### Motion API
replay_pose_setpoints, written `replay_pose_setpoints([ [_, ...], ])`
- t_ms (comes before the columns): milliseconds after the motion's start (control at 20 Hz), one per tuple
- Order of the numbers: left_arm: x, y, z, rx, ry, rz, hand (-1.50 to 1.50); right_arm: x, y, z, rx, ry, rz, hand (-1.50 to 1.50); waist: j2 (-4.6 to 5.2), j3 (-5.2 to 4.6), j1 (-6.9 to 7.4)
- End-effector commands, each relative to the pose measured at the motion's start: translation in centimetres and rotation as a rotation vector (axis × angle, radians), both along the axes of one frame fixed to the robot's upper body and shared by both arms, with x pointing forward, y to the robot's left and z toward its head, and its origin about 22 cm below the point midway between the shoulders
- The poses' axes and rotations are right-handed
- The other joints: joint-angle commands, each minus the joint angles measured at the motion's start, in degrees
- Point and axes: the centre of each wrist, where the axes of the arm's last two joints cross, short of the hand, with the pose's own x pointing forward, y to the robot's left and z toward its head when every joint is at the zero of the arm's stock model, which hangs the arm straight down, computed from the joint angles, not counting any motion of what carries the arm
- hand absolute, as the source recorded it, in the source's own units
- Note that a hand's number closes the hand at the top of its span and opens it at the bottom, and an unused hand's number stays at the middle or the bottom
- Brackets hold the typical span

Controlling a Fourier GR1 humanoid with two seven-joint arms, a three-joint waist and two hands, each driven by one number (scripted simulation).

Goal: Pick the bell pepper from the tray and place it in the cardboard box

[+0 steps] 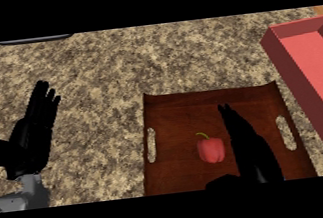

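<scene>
Speckled brown-and-grey stone bench (pixel 151 62) is filling most of the head view, and a dark brown wooden tray (pixel 180 114) with a slot handle cut into each side is lying on it, right of centre and close to the lower edge. A small red bell pepper (pixel 211 149) with a green stem is lying in the tray, roughly midway between the two slots, its stem pointing towards the far side. The black right hand (pixel 253 156) is hovering over the tray just to the right of the pepper, its fingers (pixel 233 120) stretched out straight and released, grasping nothing; whether its edge is touching the pepper is hard to tell. A long, open-topped red rectangular box (pixel 321 62) is sitting on the bench beside the tray's right side, running from the far right corner down towards the near edge, and nothing is showing inside it. The black left hand (pixel 33 135) is resting at the left of the view, well apart from the tray, on its grey forearm (pixel 19 200), fingers straight, pointing up and holding nothing. A dark grey object (pixel 34 40) is showing only partly at the top edge.
</scene>
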Motion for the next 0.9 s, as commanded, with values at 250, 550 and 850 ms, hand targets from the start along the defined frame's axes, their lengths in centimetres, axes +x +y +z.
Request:
replay_pose_setpoints([
  [250, -1.4, 0.0, -0.9, 0.019, -0.011, 0.005, 0.0, 1.7, 1.0, -1.0, 0.003, 0.014, -0.002, -1.5, -0.01, 0.0, 0.11],
  [550, 0.1, -0.4, 0.7, -0.006, -0.006, -0.002, 0.0, 2.2, 0.3, -3.6, -0.011, 0.019, 0.019, -1.5, 0.02, 0.01, 0.05],
  [850, 0.3, -0.8, 0.8, -0.012, 0.005, 0.006, 0.0, 1.1, 1.2, -2.8, -0.033, 0.012, 0.027, -1.5, -0.01, 0.0, -0.03],
])
